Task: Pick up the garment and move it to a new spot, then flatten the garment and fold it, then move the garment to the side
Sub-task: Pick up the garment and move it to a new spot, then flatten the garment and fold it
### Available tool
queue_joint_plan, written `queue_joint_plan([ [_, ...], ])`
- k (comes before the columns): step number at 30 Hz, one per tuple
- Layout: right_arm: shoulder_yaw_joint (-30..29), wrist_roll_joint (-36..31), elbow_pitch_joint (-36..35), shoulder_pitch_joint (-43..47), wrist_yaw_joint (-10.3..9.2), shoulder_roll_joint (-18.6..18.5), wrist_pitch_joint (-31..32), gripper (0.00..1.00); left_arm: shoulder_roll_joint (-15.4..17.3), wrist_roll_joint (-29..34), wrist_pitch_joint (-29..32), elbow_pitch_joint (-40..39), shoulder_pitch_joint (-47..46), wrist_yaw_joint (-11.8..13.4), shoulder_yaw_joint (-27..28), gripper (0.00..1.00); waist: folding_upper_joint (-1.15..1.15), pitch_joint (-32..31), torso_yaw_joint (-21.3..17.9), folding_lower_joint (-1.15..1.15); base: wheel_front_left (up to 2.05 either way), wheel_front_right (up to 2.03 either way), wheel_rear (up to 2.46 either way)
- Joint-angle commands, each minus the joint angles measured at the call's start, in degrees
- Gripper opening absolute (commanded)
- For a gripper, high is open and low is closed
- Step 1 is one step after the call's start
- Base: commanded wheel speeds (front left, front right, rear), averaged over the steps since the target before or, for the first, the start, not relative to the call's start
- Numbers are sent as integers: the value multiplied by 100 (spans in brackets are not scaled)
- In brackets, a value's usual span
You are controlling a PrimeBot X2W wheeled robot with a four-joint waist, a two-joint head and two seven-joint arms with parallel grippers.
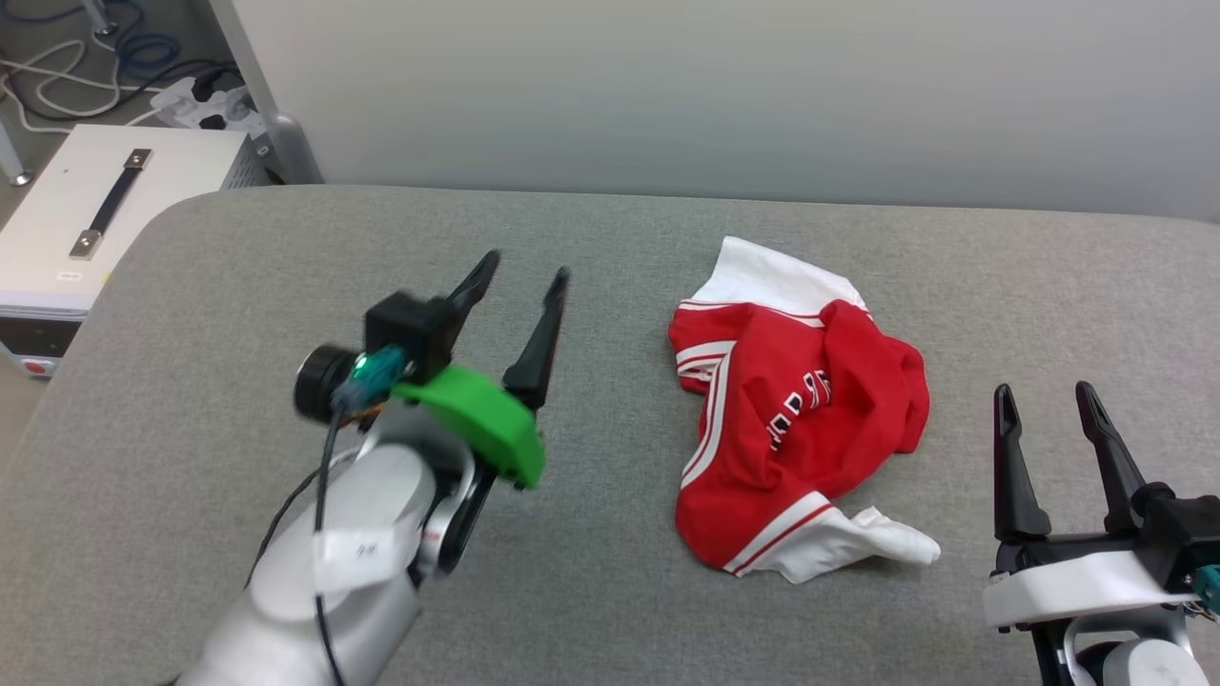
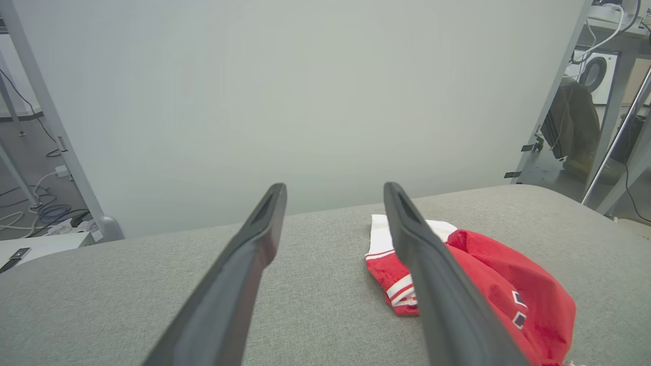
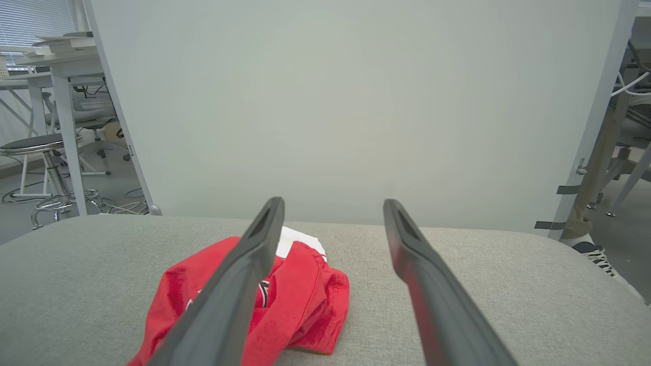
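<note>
The garment [image 1: 801, 429], a red jersey-style T-shirt of soft knit with white short sleeves and red-and-white striped trim, is lying crumpled on the grey fabric-covered table [image 1: 238, 286], a little right of the table's middle. Neither tool is touching it. The left gripper [image 1: 526, 267], two long dark fingers under a green wrist cover, is hanging above the table's left half with its fingers spread wide and nothing between them. The right gripper [image 1: 1045, 391], dark-fingered with a white cover, is waiting over the table's near right part, likewise spread and empty. Judging by this, the arms are standing clear on either side of the shirt so that each is free to reach in for the flattening. The cloth is bunching into a rounded heap: one white sleeve is poking toward the table's far edge, another is trailing toward its near edge, and dark white-outlined lettering is showing partly in a fold, too creased to read. It is looking limp and light, likely to drag and wrinkle when pulled
</note>
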Motion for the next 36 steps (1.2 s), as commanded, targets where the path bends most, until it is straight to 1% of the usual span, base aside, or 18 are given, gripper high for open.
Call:
queue_joint_plan([
  [1,0,-47,1,106,-5,-8,-27,100,66,157,-30,-235,307,46,167,100,0,-19,43,0,0,0,0],
  [2,1,-45,-5,117,-5,-8,-27,100,131,294,-32,-457,563,88,365,100,0,-16,48,0,0,0,0],
  [4,3,-43,-10,137,-5,-8,-27,100,162,512,-33,-851,1073,122,753,100,0,-13,54,0,0,0,0],
  [6,7,-37,-5,151,-5,-8,-27,100,167,810,-34,-1199,1535,70,1055,100,0,-10,52,0,0,0,0],
  [9,14,-30,13,176,-5,-8,-27,100,-4,1124,-34,-1645,2109,-6,1601,100,0,-18,47,0,0,0,0],
  [10,9,-20,40,203,-5,-8,-27,100,-191,1526,-35,-1908,2552,-212,2005,100,0,-29,47,0,0,0,0],
  [13,14,-17,63,214,-5,-8,-27,100,-335,1911,-35,-1976,2758,-402,2185,100,0,-29,43,0,0,0,0],
  [20,44,-14,107,189,-5,-8,-27,100,-789,2265,-35,-1903,2895,-780,2647,100,0,-1,10,0,0,0,0],
  [24,89,-76,93,185,-5,-8,-27,100,-957,2411,-35,-1888,2901,-928,2846,100,0,40,-15,0,0,0,0],
  [28,325,-382,52,174,-5,-68,6,100,-1080,2511,-35,-1865,2899,-1028,2981,100,0,105,-14,0,0,0,0],
  [30,518,-375,52,151,-5,-237,249,100,-1128,2546,-36,-1839,2894,-1065,3021,100,0,136,2,0,0,0,0],
  [33,958,-69,-10,127,-5,-594,911,100,-1192,2581,-36,-1800,2885,-1103,3059,100,0,185,42,0,0,0,0],
  [36,1501,420,-136,113,-5,-1060,1951,100,-1251,2593,-36,-1742,2875,-1128,3071,100,0,257,99,0,0,0,0],
])
